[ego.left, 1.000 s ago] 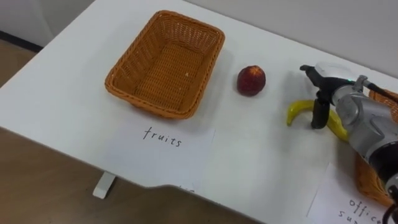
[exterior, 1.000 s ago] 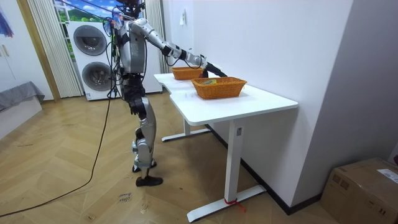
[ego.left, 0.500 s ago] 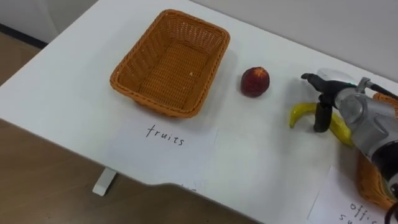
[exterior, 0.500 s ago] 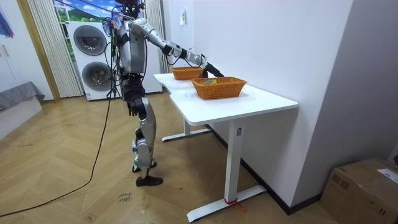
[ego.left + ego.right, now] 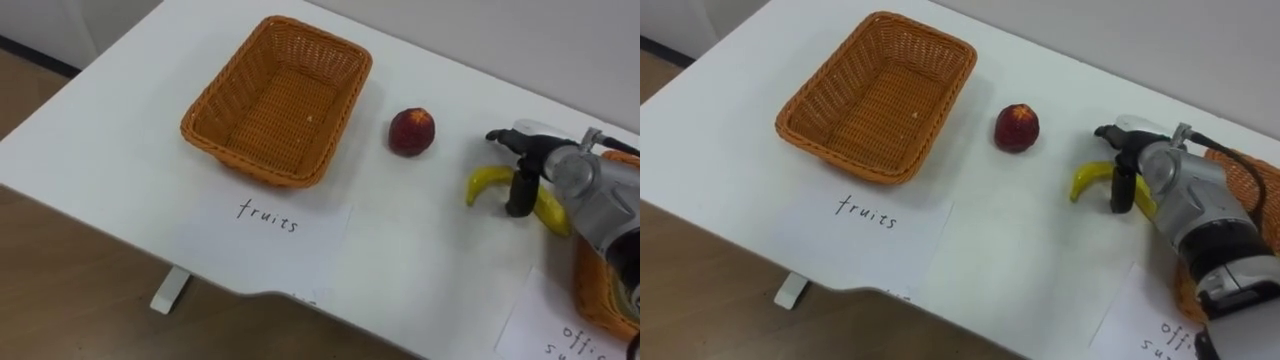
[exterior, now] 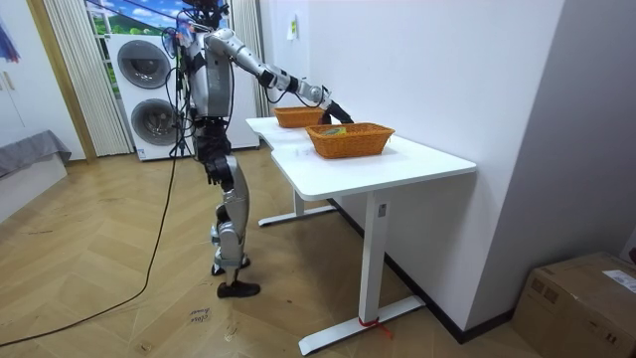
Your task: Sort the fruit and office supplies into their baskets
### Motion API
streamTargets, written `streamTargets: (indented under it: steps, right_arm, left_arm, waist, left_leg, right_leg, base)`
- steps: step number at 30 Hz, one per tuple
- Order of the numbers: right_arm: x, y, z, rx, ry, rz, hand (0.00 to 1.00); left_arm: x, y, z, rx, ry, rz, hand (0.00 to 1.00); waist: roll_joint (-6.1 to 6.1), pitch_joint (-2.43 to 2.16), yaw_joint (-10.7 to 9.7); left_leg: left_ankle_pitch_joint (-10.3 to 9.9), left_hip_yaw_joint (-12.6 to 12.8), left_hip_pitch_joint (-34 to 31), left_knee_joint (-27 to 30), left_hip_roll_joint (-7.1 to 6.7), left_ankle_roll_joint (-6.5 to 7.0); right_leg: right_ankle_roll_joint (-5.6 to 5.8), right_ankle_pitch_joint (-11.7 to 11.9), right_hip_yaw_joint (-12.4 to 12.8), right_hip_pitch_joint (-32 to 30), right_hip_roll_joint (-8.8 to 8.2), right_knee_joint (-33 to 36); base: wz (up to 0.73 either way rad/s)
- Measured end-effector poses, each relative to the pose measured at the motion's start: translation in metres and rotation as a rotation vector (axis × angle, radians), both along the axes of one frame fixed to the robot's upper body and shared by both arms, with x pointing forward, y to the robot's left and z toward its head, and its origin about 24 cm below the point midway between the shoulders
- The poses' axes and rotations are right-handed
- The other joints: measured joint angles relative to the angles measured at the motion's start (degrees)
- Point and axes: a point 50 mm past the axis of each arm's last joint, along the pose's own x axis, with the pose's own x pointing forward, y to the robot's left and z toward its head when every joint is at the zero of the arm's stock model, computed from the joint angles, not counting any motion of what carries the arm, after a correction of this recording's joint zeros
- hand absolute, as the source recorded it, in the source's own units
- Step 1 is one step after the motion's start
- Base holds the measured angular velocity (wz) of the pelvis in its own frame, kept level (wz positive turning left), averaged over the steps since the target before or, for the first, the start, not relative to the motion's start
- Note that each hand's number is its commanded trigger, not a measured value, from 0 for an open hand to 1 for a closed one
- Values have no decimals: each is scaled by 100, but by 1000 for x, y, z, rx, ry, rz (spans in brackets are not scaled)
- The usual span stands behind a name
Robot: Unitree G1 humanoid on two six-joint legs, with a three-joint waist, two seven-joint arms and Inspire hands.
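Observation:
An empty brown wicker basket lies at the table's left, with a paper label in front of it. A red peach rests on the table to its right. Further right lies a yellow banana. My right hand hovers over the banana's middle, open, with one dark finger pointing down at it and another stretched out to the left. A second wicker basket shows at the right edge, partly behind my right arm. In the room view I stand at the table's side with that arm reaching over it.
The white table has bare room left of the basket and along its front edge. Another paper label lies at the lower right. In the room view the table stands against a wall, with washing machines behind me.
The whole picture has shifted slightly to the right. My right hand stays over the banana, its down-pointing finger still at it. The peach and basket have not moved.

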Motion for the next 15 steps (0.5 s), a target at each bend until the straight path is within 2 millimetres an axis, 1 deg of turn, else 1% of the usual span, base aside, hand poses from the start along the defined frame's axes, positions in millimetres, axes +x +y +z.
streamTargets:
  steps: [6, 12, 15]
  right_arm:
    - [2, 0, 4, -7, -37, -6, 100]
    - [1, 0, 0, -2, -14, -4, 100]
    - [1, 0, 1, 4, -11, -4, 100]
  left_arm:
    - [1, 0, 0, 1, -7, -4, 0]
    - [1, 0, 0, 1, -13, -7, 0]
    - [1, 0, 0, 0, -13, -7, 0]
  waist:
    - [6, 0, 6]
    - [15, 6, 16]
    - [7, -2, 13]
  left_leg:
    - [2, -6, 1, -1, 3, -3]
    - [2, -12, 4, 2, 2, -3]
    - [3, -12, 22, -2, 5, -4]
  right_leg:
    - [-3, 1, -8, 1, 4, 0]
    - [-2, 1, -4, 1, 6, -6]
    - [-2, 1, -3, 13, 9, -13]
  base:
    - [0]
    - [0]
    - [0]
